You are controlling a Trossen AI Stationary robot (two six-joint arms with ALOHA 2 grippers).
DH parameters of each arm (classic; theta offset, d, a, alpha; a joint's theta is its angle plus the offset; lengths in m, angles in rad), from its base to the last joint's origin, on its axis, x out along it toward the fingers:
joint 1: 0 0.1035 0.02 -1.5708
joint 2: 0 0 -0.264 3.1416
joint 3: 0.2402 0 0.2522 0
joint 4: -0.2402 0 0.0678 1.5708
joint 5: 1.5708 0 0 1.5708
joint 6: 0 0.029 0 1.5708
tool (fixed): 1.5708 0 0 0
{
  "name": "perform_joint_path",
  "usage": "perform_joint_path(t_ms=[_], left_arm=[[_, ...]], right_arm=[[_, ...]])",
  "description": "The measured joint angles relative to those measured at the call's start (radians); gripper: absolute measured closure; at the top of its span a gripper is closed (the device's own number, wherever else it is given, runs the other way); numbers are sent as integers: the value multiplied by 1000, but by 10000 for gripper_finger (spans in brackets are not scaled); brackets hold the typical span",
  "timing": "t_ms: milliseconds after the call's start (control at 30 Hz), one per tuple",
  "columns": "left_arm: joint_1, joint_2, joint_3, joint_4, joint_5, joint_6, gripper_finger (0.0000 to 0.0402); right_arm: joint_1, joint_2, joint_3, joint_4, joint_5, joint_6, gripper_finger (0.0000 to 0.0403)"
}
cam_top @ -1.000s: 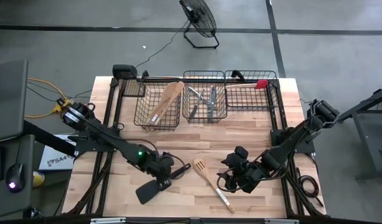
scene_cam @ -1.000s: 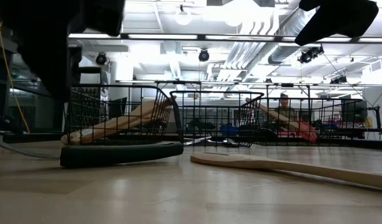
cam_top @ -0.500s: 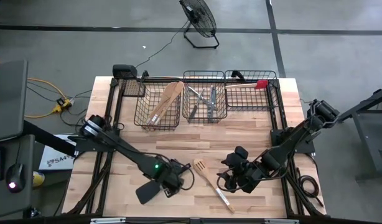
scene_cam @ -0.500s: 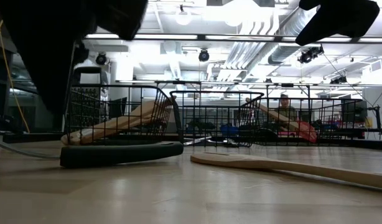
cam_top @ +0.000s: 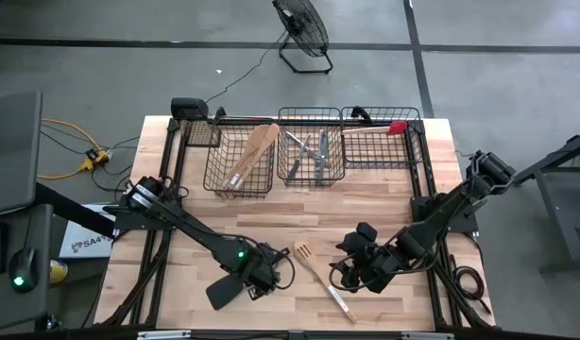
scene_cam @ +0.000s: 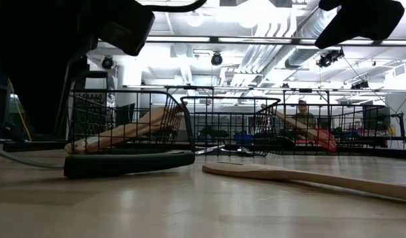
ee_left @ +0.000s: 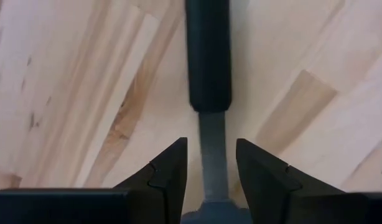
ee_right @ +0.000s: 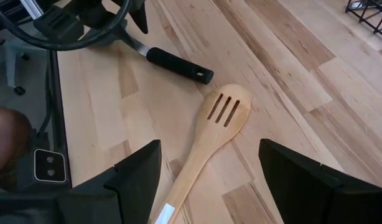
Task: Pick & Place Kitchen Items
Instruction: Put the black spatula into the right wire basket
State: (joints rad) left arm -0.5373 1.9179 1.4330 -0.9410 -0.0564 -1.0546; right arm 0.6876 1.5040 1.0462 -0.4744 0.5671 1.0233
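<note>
A black turner [cam_top: 222, 291] lies flat on the table near its front edge, also showing in the low view [scene_cam: 130, 162]. My left gripper [cam_top: 262, 276] is low over it and open. Its fingers stand on either side of the turner's thin grey neck [ee_left: 213, 146] without touching, and the black handle [ee_left: 208, 56] runs on ahead. A pale wooden slotted spoon [cam_top: 318, 274] lies flat to the turner's right. My right gripper [cam_top: 351, 269] is open and empty just right of the spoon [ee_right: 222, 118].
Three black wire baskets stand in a row at the back. The left one [cam_top: 238, 156] holds wooden utensils, the middle one [cam_top: 311, 151] holds silver cutlery, and a red-headed spatula [cam_top: 384, 127] lies across the right one. Bare wood lies between the baskets and the arms.
My left gripper has gone toward the table's near edge and a little right, coming down over the black turner's neck. The turner and the wooden spoon have stayed where they were. My right arm has kept still.
</note>
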Motion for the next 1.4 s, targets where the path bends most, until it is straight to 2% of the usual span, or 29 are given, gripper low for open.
perform_joint_path(t_ms=[200,367,967,1133,1400], left_arm=[[0,19,0,32,9,1,233],[0,47,1,27,69,-4,207],[1,116,3,-19,151,-7,205],[1,117,3,-21,162,-6,240],[0,118,2,-31,173,14,343]], right_arm=[[0,0,0,3,-2,1,141],[0,0,0,7,-5,1,141],[0,0,0,11,-17,-2,141],[0,0,0,13,-16,-2,141],[0,0,0,12,-17,-3,141]])
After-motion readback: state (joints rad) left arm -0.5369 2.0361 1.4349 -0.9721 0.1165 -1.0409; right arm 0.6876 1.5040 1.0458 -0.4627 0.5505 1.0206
